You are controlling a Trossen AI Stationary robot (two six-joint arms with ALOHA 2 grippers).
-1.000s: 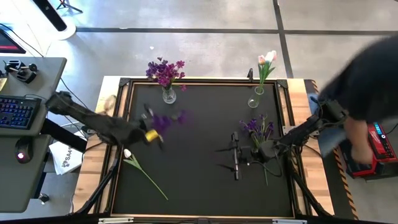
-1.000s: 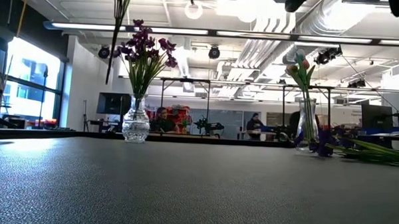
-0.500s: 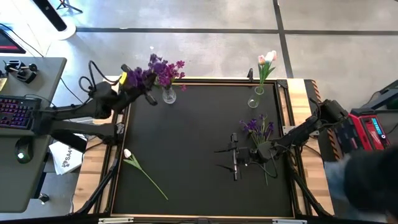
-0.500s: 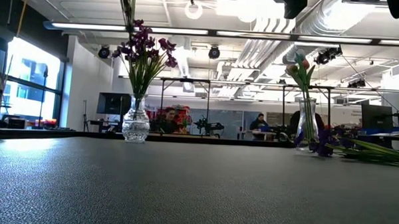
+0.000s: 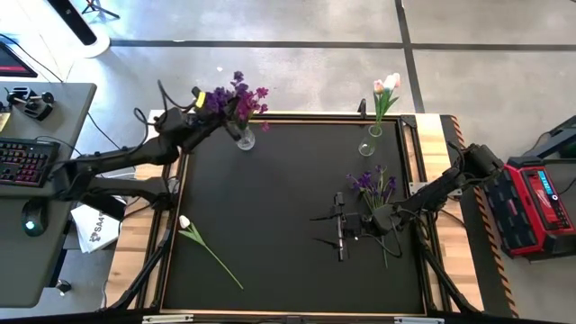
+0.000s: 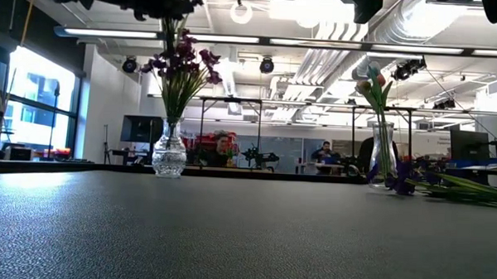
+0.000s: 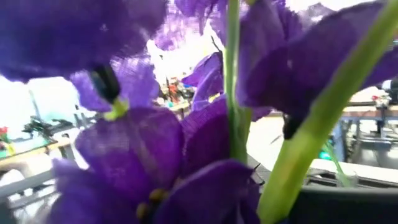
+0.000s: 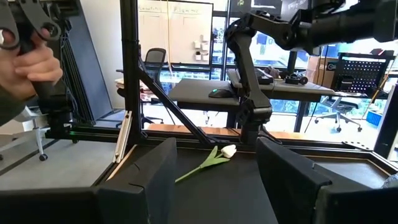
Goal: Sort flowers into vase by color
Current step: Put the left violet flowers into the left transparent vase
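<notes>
Purple flower in hand: my left gripper (image 5: 200, 101) holds a purple flower (image 7: 186, 124) right above the purple bunch (image 5: 241, 101), its blooms filling my left wrist view
Purple vase: a cut-glass vase (image 5: 244, 138) at the far left corner of the black surface (image 5: 279, 216), with purple blooms fanned out over it; my left gripper sits just beside them
Tulip vase: a slim clear vase (image 5: 374, 130) at the far right, holding pink and white tulips (image 5: 386, 85)
Loose purple flowers: a small heap (image 5: 373, 186) lies flat on the right of the surface, just beside my right gripper (image 5: 346, 227)
White tulip: a lone white tulip (image 5: 205, 248) lies on the near left, well apart from both grippers
Right gripper: low over the surface, fingers (image 8: 152, 171) spread wide and empty
Person: a hand (image 8: 28, 65) shows beyond the frame
</notes>
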